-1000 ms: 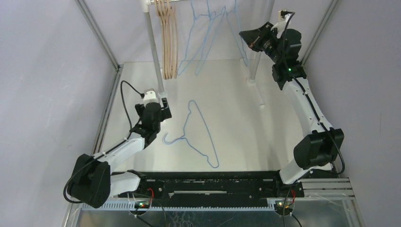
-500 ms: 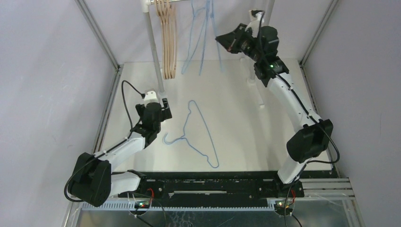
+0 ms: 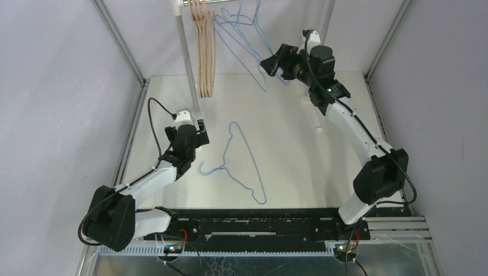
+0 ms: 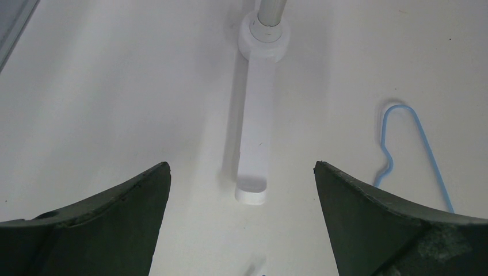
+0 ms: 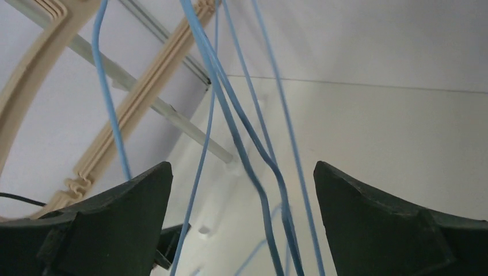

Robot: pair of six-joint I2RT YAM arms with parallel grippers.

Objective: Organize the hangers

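Blue hangers (image 3: 248, 43) tangled, count unclear — wooden hangers (image 3: 205, 54) cropped at top.

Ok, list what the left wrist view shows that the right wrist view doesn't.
Only the left wrist view: the rail foot seen plainly, flat on the table, and one blue hanger lying to its side, apart from it.
Only the right wrist view: blue hangers hanging, some passing between the fingers ungripped, and wooden hangers behind them on the left.
Both: the white table and an open gripper holding nothing, the left gripper in one, the right gripper in the other.
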